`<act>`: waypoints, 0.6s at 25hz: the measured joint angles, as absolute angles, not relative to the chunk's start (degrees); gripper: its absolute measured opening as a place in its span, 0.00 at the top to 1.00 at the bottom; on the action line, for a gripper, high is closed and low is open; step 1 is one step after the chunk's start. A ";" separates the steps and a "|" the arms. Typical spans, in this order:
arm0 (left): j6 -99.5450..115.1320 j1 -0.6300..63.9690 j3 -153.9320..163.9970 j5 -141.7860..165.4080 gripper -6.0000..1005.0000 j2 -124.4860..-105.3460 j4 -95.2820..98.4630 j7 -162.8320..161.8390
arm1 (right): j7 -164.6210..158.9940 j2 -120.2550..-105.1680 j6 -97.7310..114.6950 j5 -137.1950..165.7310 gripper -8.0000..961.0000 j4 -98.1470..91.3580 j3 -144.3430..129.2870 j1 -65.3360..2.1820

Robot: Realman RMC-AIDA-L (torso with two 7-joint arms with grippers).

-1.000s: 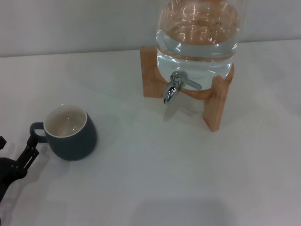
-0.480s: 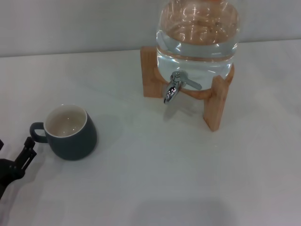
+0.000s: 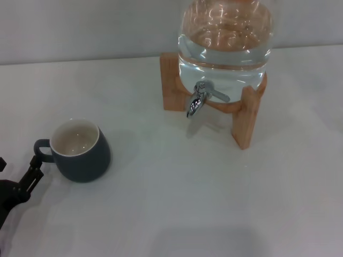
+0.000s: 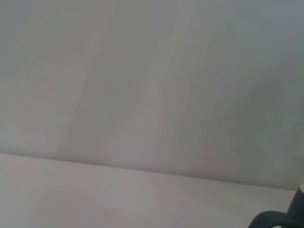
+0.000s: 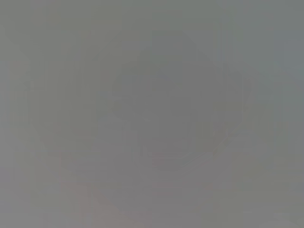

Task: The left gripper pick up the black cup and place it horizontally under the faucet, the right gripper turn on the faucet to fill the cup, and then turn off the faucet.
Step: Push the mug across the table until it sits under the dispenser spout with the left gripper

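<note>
Squat dark charcoal ceramic black cup (image 3: 80,151), cream inside, upright near-left on white table (image 3: 177,203), well apart from chrome faucet (image 3: 199,100). Left gripper (image 3: 24,179) just beside loop handle (image 3: 43,150); jaw opening unclear, holding nothing. Likely rigid, smooth, breakable; grip handle or rim.

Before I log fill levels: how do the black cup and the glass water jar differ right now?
The black cup is dark, opaque and squat; the glass water jar is clear and far larger. The cup shows an empty cream inside; the jar holds water. The cup sits directly on the table; the jar rests on a wooden stand. Both stand upright.
</note>
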State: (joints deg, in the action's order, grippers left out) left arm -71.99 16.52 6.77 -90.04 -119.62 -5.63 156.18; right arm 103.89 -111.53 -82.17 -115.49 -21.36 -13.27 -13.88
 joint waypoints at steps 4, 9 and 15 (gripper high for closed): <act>-71.78 16.64 6.77 -90.06 0.17 -119.62 -5.63 156.18 | 103.89 -111.53 -82.13 -115.49 0.12 -21.31 -13.27 -13.90; -70.58 16.98 6.77 -90.08 0.17 -119.63 -5.63 156.18 | 103.88 -111.53 -82.10 -115.48 0.12 -21.24 -13.27 -13.98; -69.99 16.99 6.77 -90.08 0.17 -119.71 -5.66 156.18 | 103.88 -111.53 -82.15 -115.49 0.12 -21.23 -13.27 -13.98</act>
State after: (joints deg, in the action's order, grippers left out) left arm -69.99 16.99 6.77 -90.08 -119.71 -5.66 156.18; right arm 103.88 -111.53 -82.15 -115.49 -21.23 -13.27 -13.98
